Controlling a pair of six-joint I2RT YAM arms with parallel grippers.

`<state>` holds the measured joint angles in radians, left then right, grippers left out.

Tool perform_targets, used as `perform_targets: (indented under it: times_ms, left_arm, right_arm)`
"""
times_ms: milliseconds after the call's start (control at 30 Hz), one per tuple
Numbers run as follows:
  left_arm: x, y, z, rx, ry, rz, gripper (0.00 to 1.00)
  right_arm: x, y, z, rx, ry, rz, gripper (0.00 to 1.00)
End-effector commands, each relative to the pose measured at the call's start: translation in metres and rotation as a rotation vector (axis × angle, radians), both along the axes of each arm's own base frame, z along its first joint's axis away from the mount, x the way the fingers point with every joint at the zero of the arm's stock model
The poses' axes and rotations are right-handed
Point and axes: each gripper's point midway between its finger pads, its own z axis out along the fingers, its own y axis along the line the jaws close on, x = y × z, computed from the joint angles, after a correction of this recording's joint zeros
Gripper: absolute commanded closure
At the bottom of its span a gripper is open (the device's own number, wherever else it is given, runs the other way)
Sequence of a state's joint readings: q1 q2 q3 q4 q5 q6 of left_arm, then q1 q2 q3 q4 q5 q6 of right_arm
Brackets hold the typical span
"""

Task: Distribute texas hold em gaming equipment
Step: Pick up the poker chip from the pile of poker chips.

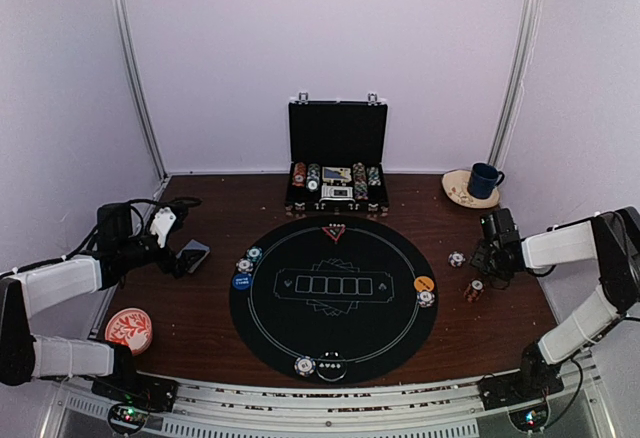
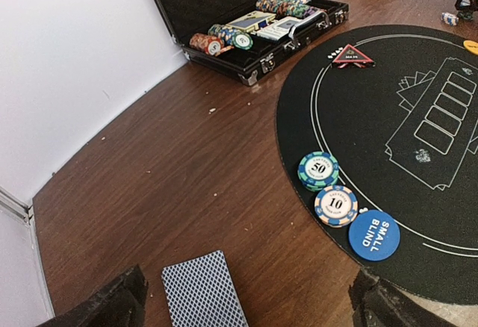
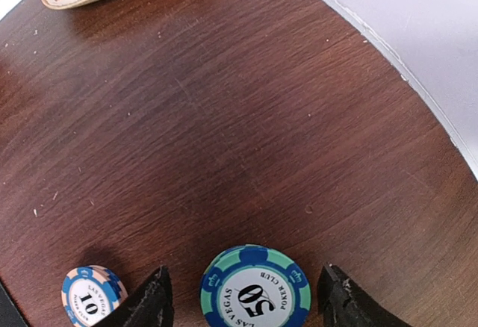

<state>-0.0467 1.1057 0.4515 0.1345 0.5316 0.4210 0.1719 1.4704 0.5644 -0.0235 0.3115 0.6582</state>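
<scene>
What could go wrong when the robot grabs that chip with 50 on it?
The right gripper straddles the 50 chip, which sits on top of a stack on the wooden table; the fingers may slide over it. The 10 chip lies close beside one finger and could get knocked.

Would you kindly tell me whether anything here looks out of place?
A teal fifty chip and a peach ten chip lie on the brown wooden table, off the round black mat where other chips sit; a grey-blue-backed card too.
</scene>
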Motion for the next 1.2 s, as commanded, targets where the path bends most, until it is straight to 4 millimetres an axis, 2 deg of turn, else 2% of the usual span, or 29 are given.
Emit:
perform_targets:
  times_ms: [0,333,867,1167]
  left_arm:
    - [0.003,-0.002,0.007,-0.001,-0.045,-0.016,0.02]
    - [0.003,-0.003,0.008,-0.001,-0.046,-0.017,0.02]
    - [0.002,-0.003,0.007,-0.002,-0.042,-0.018,0.02]
    - [0.003,-0.003,0.007,-0.001,-0.044,-0.020,0.02]
  right_arm:
    - [0.008,-0.001,0.005,0.004,-0.022,-0.004,0.34]
    - [0.008,-0.003,0.012,-0.005,-0.046,-0.009,0.45]
    - [0.006,-0.004,0.015,-0.013,-0.051,-0.013,0.57]
    - [0.005,-0.005,0.015,-0.020,-0.046,-0.013,0.58]
